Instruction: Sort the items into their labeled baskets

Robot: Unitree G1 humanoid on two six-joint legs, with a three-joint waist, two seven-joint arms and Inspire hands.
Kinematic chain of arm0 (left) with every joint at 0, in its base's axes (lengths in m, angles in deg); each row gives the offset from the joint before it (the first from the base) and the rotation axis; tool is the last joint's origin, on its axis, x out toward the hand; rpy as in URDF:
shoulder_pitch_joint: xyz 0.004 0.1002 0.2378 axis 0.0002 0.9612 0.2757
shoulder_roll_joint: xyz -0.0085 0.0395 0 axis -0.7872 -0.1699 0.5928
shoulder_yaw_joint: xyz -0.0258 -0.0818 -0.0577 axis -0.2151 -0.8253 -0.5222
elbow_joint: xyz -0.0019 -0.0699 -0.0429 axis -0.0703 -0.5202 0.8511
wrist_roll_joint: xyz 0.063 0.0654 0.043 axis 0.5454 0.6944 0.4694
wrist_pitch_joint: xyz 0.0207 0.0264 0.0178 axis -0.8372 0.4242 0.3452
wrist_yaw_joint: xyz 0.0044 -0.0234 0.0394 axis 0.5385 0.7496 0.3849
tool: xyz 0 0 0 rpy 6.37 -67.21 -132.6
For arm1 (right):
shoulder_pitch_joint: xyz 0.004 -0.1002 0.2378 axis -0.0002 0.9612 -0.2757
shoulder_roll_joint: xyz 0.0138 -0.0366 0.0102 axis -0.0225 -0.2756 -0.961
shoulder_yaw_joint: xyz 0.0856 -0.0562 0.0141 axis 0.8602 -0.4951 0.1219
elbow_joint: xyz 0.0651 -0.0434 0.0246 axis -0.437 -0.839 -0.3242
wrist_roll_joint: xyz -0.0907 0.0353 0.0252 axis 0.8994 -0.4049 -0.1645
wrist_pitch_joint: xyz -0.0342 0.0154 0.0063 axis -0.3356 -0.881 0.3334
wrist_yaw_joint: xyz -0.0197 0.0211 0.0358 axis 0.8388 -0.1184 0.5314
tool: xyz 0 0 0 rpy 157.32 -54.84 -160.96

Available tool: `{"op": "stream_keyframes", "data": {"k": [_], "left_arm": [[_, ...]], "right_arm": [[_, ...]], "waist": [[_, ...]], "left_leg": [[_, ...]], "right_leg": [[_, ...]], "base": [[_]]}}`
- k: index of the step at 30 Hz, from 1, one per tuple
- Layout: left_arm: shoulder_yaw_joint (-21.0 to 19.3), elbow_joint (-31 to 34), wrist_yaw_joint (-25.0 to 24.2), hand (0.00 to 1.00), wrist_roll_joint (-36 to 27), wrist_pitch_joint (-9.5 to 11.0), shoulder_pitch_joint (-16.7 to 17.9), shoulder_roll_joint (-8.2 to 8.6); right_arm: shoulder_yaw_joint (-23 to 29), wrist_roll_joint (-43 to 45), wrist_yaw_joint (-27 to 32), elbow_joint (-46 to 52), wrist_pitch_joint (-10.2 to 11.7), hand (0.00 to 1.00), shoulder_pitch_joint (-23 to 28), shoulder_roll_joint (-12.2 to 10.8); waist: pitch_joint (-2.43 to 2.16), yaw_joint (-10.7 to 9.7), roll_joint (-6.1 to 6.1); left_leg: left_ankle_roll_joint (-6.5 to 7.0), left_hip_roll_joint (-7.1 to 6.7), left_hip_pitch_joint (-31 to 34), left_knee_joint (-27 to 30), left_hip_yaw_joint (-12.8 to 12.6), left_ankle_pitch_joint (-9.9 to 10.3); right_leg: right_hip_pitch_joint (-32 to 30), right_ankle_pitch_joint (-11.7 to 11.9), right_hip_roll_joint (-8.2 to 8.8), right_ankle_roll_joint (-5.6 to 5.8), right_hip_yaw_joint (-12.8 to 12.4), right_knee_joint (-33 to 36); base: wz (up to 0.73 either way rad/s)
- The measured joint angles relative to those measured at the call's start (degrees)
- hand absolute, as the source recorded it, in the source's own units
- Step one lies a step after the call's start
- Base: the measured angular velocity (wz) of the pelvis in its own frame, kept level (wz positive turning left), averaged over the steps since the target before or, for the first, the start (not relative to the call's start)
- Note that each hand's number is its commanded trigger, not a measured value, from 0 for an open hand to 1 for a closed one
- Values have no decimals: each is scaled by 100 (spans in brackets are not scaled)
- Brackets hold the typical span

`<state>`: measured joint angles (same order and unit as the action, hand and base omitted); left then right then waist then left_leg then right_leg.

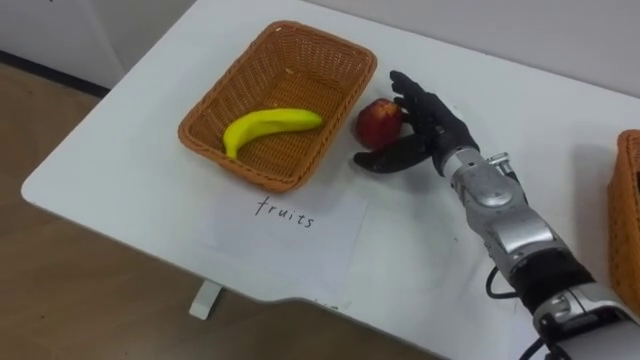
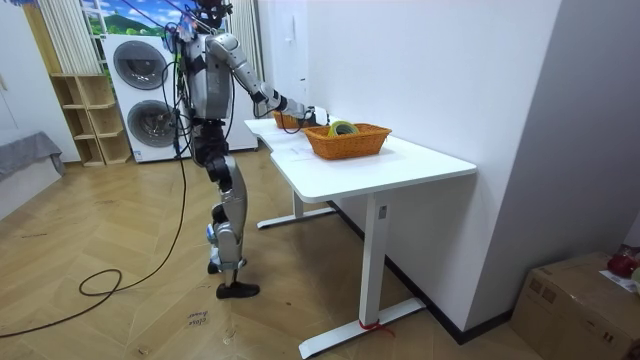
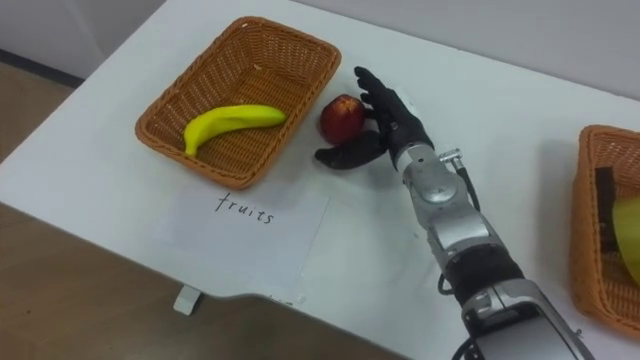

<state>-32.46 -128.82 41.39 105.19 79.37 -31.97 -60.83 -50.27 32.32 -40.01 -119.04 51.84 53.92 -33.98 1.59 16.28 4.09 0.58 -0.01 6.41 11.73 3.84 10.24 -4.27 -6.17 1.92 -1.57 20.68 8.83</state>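
A wicker fruit basket (image 1: 343,58) stands at the back left of the white table (image 1: 130,160), with a yellow banana (image 1: 270,125) lying in it. A red apple (image 1: 378,122) rests on the table just outside the basket's right wall. My right hand (image 1: 428,122) is open at the apple's right side. Its fingers reach past the far side of the apple and its thumb lies spread on the table in front of it. The same hand (image 3: 396,116) and apple (image 3: 341,117) appear in the right eye view.
A paper sheet labelled for fruits (image 1: 290,225) lies in front of the basket. A second wicker basket (image 3: 598,150) at the right edge holds a dark item (image 3: 605,190) and something yellow-green (image 3: 628,240). In the room view I stand at the table's long front side.
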Motion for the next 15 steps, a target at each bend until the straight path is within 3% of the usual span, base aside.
{"op": "stream_keyframes", "data": {"k": [12,13,14,15], "left_arm": [[4,-12,-16,0,40,11,-145,-1],[5,-14,-16,0,40,12,-154,-1],[6,-16,-14,0,40,12,-165,-1],[6,-16,-8,0,40,12,-173,-2]], "right_arm": [[-6,387,-47,-8,23,0,0,-3],[-9,394,-46,-8,21,64,0,-3],[-10,394,-42,-9,17,100,0,-3],[-15,393,-38,-10,16,100,1,-2]], "waist": [[20,8,109],[18,13,114],[20,22,125],[23,33,132]], "left_leg": [[0,-2,1,4,5,0],[0,-2,-1,3,3,0],[0,-2,-4,3,2,0],[0,-2,-8,6,1,0]], "right_leg": [[0,0,1,0,0,6],[0,0,0,0,0,6],[0,0,0,0,-2,6],[0,0,0,0,-2,6]], "base": [[0],[0],[0],[0]]}}
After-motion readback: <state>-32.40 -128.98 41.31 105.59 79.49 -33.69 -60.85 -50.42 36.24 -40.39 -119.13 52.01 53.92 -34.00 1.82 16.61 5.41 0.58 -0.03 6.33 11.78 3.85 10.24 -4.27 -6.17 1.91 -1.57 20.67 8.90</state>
